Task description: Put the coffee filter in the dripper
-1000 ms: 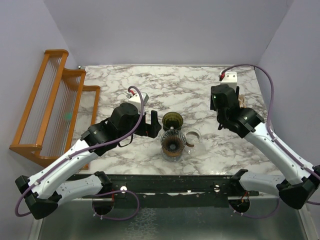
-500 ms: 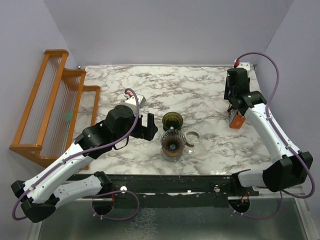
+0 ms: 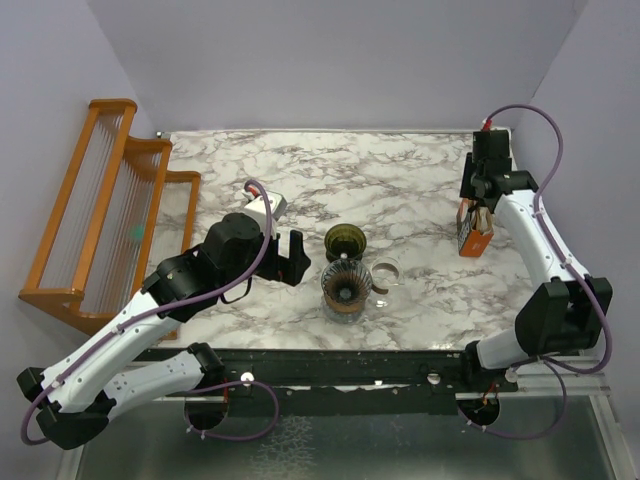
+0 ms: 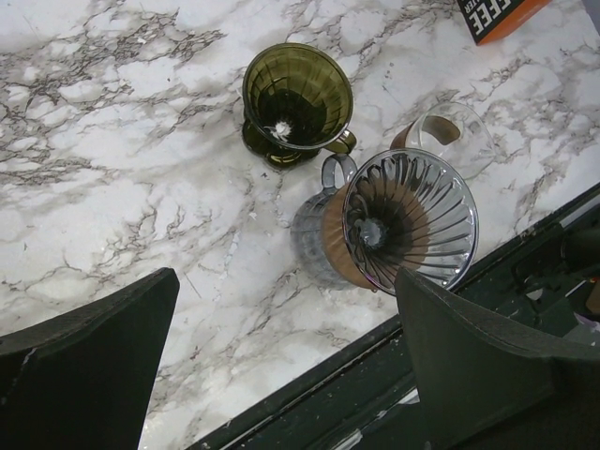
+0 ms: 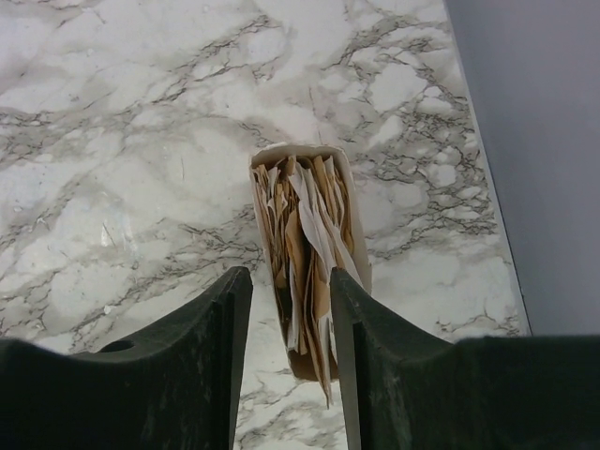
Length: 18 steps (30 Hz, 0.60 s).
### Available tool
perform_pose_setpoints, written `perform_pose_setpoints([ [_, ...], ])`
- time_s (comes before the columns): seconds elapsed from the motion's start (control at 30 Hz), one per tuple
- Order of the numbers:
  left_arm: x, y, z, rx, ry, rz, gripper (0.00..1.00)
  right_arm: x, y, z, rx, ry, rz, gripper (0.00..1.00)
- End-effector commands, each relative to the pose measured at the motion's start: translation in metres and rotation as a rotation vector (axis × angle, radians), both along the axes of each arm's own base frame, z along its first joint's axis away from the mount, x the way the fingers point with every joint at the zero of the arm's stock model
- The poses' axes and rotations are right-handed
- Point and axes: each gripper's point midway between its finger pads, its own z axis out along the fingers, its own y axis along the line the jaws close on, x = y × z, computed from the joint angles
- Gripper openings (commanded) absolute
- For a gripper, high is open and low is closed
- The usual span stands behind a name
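Observation:
The dark olive-green glass cup stands upright mid-table with its mouth bare. My left gripper (image 3: 290,258) (image 4: 284,281) hovers open just left of it, nothing between its fingers. At the far right, an orange box (image 3: 473,232) (image 5: 298,148) stands open and packed with tan and white paper filters (image 5: 305,216). I cannot pick out a single coffee filter among them. My right gripper (image 3: 478,205) (image 5: 291,281) hangs directly over the box, its jaws narrowly apart on either side of the paper edges and closed on nothing.
A clear ribbed glass dripper with a brown collar sits on a grey glass mug just in front of the green cup, with a small clear glass cup (image 3: 386,272) (image 4: 450,131) beside it. A wooden rack (image 3: 110,210) lines the left side. The purple wall runs close by the box.
The right arm swung toward the back right and came over the orange box while its jaws narrowed. The left arm drew back slightly to the left, still open.

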Motion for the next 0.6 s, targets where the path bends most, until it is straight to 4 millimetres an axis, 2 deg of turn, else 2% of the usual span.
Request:
perform_pose_setpoints([
  [0.0, -0.003, 0.004, -0.002, 0.01, 0.002, 0.0, 0.99, 0.01, 0.001, -0.004, 0.024, 0.017, 0.03, 0.43],
  [0.3, -0.003, 0.005, -0.005, 0.015, 0.005, 0.004, 0.99, 0.018, -0.012, -0.022, 0.02, 0.066, -0.012, 0.35],
  [0.33, -0.003, 0.006, -0.005, 0.017, 0.005, 0.007, 0.99, 0.022, -0.011, -0.027, 0.027, 0.08, -0.008, 0.29],
  [0.4, -0.003, 0.006, -0.005, 0.018, 0.002, 0.009, 0.99, 0.023, -0.01, -0.027, 0.031, 0.083, -0.006, 0.26],
  [0.57, -0.001, 0.007, -0.005, 0.024, -0.002, 0.012, 0.99, 0.024, -0.011, -0.031, 0.031, 0.094, -0.01, 0.25],
])
